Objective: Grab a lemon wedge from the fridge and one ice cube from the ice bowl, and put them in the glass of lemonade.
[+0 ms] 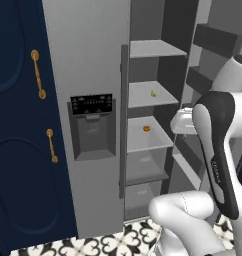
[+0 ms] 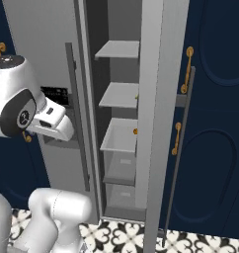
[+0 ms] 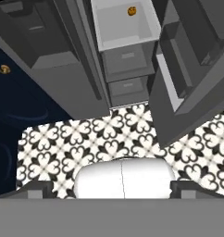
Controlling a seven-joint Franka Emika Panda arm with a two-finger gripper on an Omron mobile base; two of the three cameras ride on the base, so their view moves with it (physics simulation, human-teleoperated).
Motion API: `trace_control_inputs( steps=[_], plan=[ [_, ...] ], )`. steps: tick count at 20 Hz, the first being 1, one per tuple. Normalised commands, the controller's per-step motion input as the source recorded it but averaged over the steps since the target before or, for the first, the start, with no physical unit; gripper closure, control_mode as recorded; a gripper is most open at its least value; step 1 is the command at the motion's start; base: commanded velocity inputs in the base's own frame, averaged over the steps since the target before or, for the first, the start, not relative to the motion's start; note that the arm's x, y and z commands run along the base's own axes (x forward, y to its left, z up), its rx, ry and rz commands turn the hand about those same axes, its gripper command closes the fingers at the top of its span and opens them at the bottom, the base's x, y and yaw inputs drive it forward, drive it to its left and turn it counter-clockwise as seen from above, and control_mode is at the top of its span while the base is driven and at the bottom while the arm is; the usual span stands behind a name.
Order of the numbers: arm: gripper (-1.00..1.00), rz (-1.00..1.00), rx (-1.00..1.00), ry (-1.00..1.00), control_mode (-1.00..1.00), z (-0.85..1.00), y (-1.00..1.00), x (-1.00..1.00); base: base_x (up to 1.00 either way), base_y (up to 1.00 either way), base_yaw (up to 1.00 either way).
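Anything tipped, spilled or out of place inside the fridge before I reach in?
Nothing stands out. The fridge has its right door open, the lemon wedge sits on a middle shelf, and a small orange item lies on the shelf below. No spills show.

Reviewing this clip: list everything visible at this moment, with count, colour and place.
fridge: one, grey, right door swung open, black dispenser panel on the closed left door.
lemon wedge: one, yellow-green, on the second shelf from the top.
small round item: one, orange, on the shelf below the wedge.
drawers: two, grey, under the shelves.
cabinets: navy, brass handles, either side of the fridge.
floor: black-and-white patterned tiles.
gripper: one, open, holding nothing, pointed down at the floor before the fridge.
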Motion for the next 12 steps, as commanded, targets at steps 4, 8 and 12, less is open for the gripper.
trace_control_inputs(
  steps=[4,8,12],
  plan=[
    [-1.00,-0.08,0.00,0.01,-1.00,-0.23,-0.18,0.00,0.00,0.00,0.00],
    [-1.00,-0.02,0.00,0.00,-1.00,-0.09,-0.01,-0.02,0.00,0.00,0.00],
    [-1.00,0.00,0.00,0.00,-1.00,-0.02,0.00,0.00,0.00,0.00,0.00]
  ],
)
